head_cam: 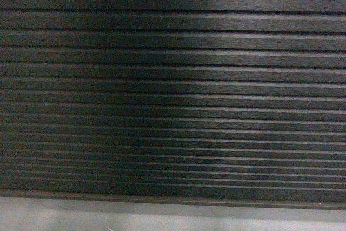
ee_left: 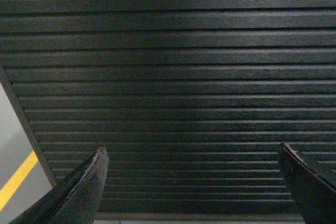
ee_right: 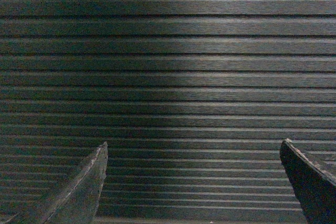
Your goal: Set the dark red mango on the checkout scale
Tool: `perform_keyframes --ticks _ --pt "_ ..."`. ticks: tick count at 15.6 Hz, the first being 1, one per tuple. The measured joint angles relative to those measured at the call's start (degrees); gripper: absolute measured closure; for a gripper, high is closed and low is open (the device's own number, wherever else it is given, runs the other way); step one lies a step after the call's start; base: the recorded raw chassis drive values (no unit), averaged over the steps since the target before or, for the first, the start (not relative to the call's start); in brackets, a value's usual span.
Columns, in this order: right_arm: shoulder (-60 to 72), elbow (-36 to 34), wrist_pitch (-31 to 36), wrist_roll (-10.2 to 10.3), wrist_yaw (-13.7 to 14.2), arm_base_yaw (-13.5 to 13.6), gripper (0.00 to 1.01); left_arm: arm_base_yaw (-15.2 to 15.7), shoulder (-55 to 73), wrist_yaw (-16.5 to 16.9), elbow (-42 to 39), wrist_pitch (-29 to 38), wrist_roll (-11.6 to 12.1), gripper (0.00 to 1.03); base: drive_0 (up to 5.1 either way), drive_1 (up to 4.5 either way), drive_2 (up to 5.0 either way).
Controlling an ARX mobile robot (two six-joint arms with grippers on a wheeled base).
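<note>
Parked nose-to-nose with the checkout's ribbed black front (head_cam: 173, 90), both grippers' fingers (ee_left: 79, 192) (ee_right: 79, 190) spread wide and empty, the robot risks bumping it, mango and scale unseen.

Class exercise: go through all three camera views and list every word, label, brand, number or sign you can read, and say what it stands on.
None: no view shows any readable text.
Head view: only the ribbed black checkout front above a strip of pale floor.
Left wrist view: the open left claw, the same ribbing, and a plain yellow floor line, unlettered.
Right wrist view: the open right claw and ribbing.
</note>
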Motion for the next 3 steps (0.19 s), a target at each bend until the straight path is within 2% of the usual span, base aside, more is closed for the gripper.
perform_keyframes --ticks 3 --pt "0.0 0.0 0.0 0.0 0.0 0.0 0.03 0.0 0.0 0.0 0.0 0.0 0.0 0.05 0.0 0.00 0.0"
